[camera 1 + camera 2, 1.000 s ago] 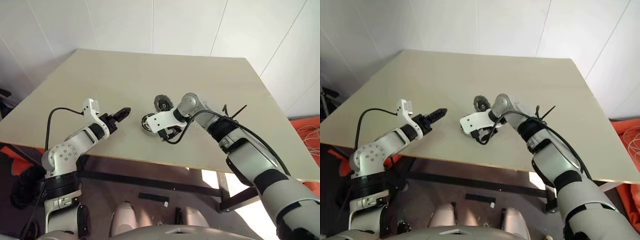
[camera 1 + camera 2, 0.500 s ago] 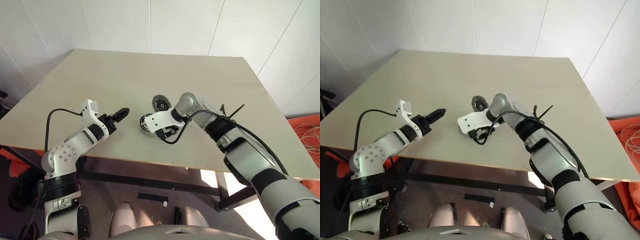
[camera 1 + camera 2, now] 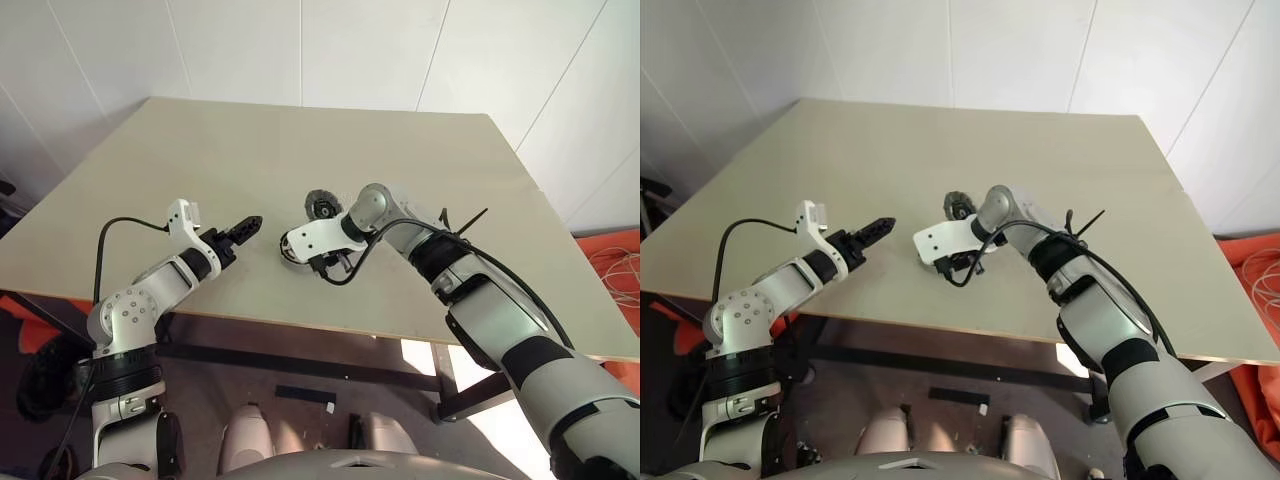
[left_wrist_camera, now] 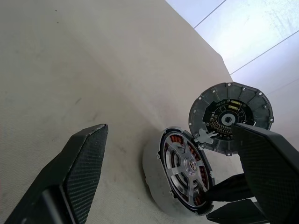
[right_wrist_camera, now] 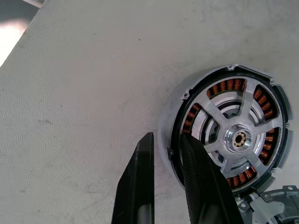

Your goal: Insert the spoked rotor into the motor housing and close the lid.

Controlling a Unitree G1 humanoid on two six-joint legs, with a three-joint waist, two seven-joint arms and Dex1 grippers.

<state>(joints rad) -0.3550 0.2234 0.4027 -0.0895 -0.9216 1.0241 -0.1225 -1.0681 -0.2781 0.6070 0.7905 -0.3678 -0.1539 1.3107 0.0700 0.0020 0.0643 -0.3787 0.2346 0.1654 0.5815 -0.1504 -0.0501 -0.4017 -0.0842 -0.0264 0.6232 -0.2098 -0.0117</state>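
The motor housing stands on the table with the spoked rotor lying flat inside it, and copper windings show through the rotor's gaps. The lid stands tilted on its edge right beside the housing, its dark centre showing. My right gripper points down at the housing's rim. It is closing, with the rim between its fingers. My left gripper hovers a short way to the left of the housing, pointing at it, wide open and empty.
The beige table reaches back to a white wall, and its front edge runs just below both hands. A black cable loops under my right wrist. An orange thing lies on the floor at the far right.
Both hands keep their places by the housing. The whole picture has shifted slightly.
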